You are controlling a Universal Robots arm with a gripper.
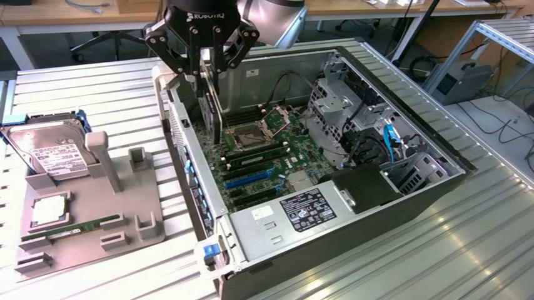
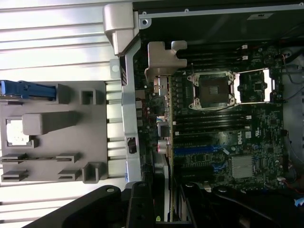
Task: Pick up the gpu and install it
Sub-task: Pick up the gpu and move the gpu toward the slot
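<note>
The gpu (image 1: 212,109) is a thin dark card hanging on edge inside the open computer case (image 1: 434,187), near the case's wall on the exterior view's left and above the motherboard (image 1: 279,153). My gripper (image 1: 205,70) is shut on its upper edge. In the wrist view the gpu (image 2: 164,187) runs edge-on between my fingers (image 2: 140,206). Its pale metal bracket (image 2: 160,59) sits by the case's rear wall, and the blue slot lies well away from it.
A grey fixture tray (image 1: 87,240) lies outside the case on the exterior view's left. It carries a silver hard drive (image 1: 52,157), a square chip (image 1: 50,209) and a green memory stick (image 1: 74,230). Drive cages (image 1: 351,119) and a power supply (image 1: 304,212) crowd the case.
</note>
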